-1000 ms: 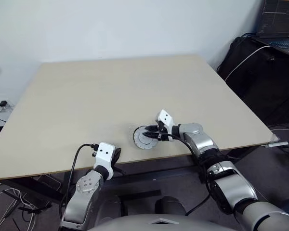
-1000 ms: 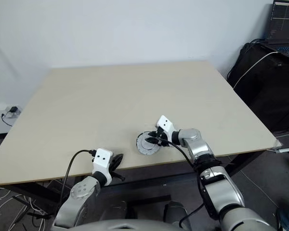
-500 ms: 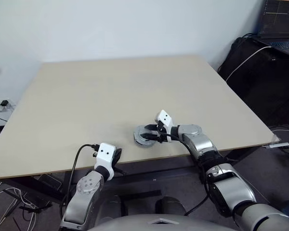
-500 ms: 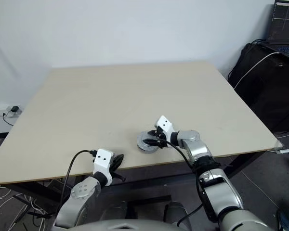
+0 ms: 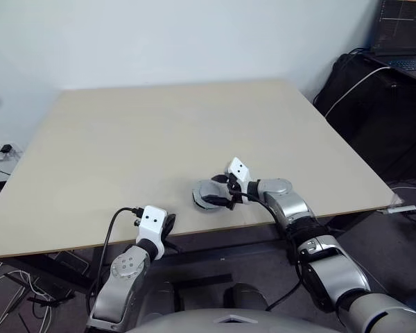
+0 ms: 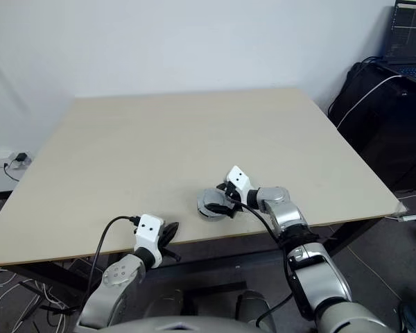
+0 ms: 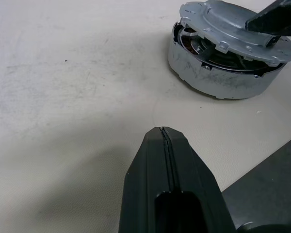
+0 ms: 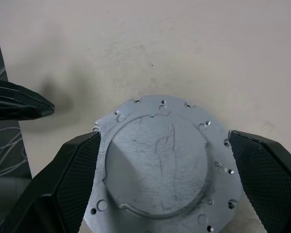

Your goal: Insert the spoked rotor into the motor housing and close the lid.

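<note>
The motor housing [image 7: 218,77] is a squat round grey part near the table's front edge. The lid [image 8: 157,155], a silver disc with small holes round its rim, lies on top of it. Copper windings show through a gap under the lid's edge. My right gripper [image 5: 217,190] is open, one finger on each side of the lid, and its fingertips [image 8: 82,155] stand apart from the rim. My left gripper [image 7: 164,133] is shut and empty, low over the table edge, short of the housing. The spoked rotor is hidden.
The housing sits close to the front edge of the beige table [image 5: 159,132]. A black stand with a laptop [image 5: 402,41] and cables is off the table's right side. A white wall is behind.
My right gripper's fingers have spread apart and let go of the lid, which now rests on the housing. The left arm has not moved.
</note>
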